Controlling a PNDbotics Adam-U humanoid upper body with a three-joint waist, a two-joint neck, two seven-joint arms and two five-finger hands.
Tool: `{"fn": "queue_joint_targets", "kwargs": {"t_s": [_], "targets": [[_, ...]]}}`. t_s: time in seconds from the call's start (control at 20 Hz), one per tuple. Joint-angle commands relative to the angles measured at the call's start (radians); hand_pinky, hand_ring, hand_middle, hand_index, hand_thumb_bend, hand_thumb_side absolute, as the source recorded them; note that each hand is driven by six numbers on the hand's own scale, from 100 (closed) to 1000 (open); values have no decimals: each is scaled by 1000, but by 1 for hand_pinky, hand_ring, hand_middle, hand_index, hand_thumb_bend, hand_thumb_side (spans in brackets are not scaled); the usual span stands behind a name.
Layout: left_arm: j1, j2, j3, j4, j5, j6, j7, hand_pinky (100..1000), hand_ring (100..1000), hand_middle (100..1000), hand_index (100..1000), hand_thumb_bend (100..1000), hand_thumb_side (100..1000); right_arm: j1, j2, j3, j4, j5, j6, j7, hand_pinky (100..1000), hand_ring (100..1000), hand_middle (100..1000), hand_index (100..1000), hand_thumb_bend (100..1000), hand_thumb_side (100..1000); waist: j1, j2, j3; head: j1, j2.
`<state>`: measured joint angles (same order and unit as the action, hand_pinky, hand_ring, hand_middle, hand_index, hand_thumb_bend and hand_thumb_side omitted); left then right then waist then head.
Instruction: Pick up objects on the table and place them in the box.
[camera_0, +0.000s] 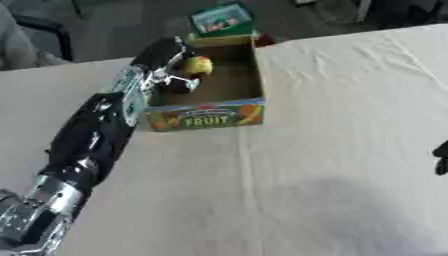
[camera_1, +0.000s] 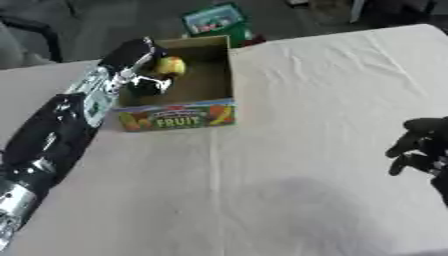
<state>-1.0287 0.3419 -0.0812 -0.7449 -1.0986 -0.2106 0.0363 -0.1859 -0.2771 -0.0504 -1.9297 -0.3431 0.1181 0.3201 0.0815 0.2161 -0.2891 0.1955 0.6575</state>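
One cardboard fruit box (camera_0: 208, 116), one yellow-red fruit (camera_0: 198, 65), two robot hands, left hand (camera_0: 164, 55), right hand (camera_1: 422, 145)

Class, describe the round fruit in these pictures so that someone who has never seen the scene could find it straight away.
Start at the cardboard box marked FRUIT on the cloth-covered table. Look inside, toward its far left corner, where the robot's left hand reaches in. The fruit is the small yellow and red ball there, the only bright round thing inside the brown box.
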Motion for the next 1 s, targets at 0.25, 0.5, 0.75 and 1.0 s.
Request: {"fn": "queue_joint_targets", "kwargs": {"t_s": [0.25,0.5,0.75,1.0], "targets": [[-14,10,1,-50,31,23,34,707,674,681,839,517,315,-11,-7,-4,-12,13,1,3,416,559,517,696,100,715,-3,-16,8,-2,-8],[11,24,-21,-132,197,18,30,682,631,642,811,345,301,-7,-5,-9,-11,14,1,-1,417,559,517,696,100,714,-7,-19,28,-16,-4],[69,90,-61,-335,485,31,-19,652,597,606,793,206,265,1,-5,-13,-8,13,2,-6,418,559,517,696,100,715,-12,-28,64,-33,4],[220,178,-54,-639,804,103,-4,616,562,571,771,100,346,8,-4,-21,-8,8,1,-12,419,560,518,696,100,705,-21,-37,109,-52,12]]}}
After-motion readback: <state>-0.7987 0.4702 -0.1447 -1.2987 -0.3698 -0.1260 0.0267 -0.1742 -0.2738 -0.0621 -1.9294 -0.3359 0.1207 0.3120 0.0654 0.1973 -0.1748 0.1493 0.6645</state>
